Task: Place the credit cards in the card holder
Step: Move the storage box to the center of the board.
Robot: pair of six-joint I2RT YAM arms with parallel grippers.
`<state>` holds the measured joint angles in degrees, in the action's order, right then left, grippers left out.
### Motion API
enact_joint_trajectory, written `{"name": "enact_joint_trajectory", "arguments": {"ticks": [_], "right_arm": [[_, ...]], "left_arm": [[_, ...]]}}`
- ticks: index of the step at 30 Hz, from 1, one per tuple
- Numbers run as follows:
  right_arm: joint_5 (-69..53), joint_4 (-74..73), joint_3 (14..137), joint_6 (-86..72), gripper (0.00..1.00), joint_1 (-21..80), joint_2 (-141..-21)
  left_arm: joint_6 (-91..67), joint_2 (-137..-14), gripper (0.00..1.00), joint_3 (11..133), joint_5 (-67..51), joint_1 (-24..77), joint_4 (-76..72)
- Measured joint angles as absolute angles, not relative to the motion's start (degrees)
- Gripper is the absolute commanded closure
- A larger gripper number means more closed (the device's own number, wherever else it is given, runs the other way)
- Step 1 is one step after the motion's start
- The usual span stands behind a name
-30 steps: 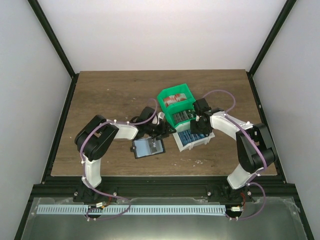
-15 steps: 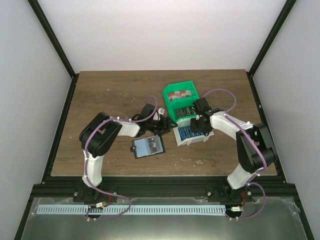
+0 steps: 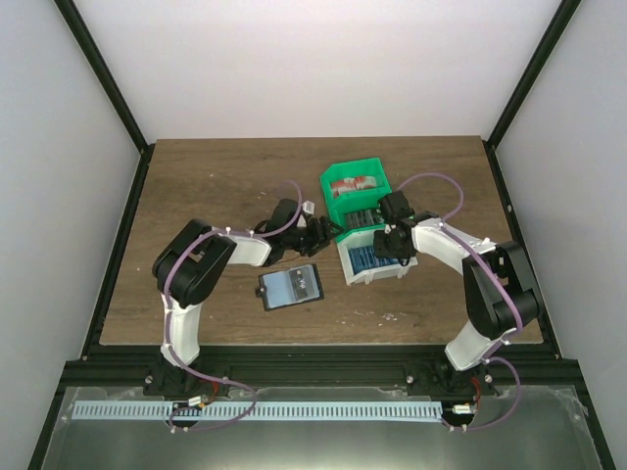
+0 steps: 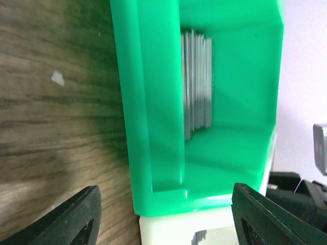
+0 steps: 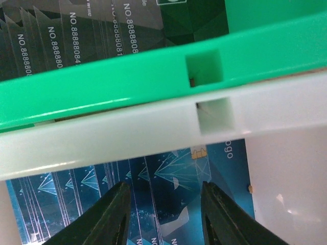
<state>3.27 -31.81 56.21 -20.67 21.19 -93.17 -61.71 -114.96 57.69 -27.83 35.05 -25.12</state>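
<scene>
The card holder point(image 3: 291, 287) lies open on the bench point(image 3: 196, 186), nearest of all and left of the bins, with its greyish lining turned up. A card is seen in it. Just beyond and to the right, the blue credit cards point(image 5: 168, 168) are stacked in a white bin point(image 5: 102, 138). The right pincer point(image 5: 163, 191) is held over that stack, fingers apart, with nothing gripped. The left pincer point(image 4: 164, 191) is spread wide and empty, pointed at the green bin point(image 4: 153, 102), which is set against the white bin's far side.

The step in hand is judged to be the picking of a further card. For the next move, the right pincer would need to be lowered and closed on a single card, which must then be carried near and left to the holder.
</scene>
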Motion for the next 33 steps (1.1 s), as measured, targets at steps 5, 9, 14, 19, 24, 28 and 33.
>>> {"name": "enact_joint_trajectory", "arguments": {"ticks": [5,9,14,19,24,28,33], "right_arm": [[3.29,-31.62,56.18,-20.67,0.6,21.19,-93.17],[3.53,-31.62,56.18,-20.67,0.6,21.19,-93.17],[4.16,-31.64,56.18,-20.67,0.6,21.19,-93.17],[4.95,-31.66,56.18,-20.86,0.6,21.19,-93.1],[5.89,-31.68,56.18,-21.67,0.6,21.19,-92.66],[6.13,-31.7,56.18,-21.45,0.6,21.19,-92.42],[6.72,-32.05,56.18,-20.01,0.6,21.12,-92.42]], "left_arm": [[-62.15,-115.77,0.24,62.15,-25.65,35.03,-21.89],[-59.9,-117.86,0.27,68.82,-23.97,35.57,-16.51],[-57.43,-119.72,0.34,71.72,-22.98,36.86,-10.59],[-54.87,-119.96,0.38,71.81,-21.23,38.2,-5.13],[-53.69,-118.65,0.41,69.73,-20.69,38.72,-5.13],[-53.65,-116.75,0.43,67.13,-20.69,39.05,-5.3],[-53.17,-115.55,0.45,65.47,-20.75,39.18,-5.5]]}}
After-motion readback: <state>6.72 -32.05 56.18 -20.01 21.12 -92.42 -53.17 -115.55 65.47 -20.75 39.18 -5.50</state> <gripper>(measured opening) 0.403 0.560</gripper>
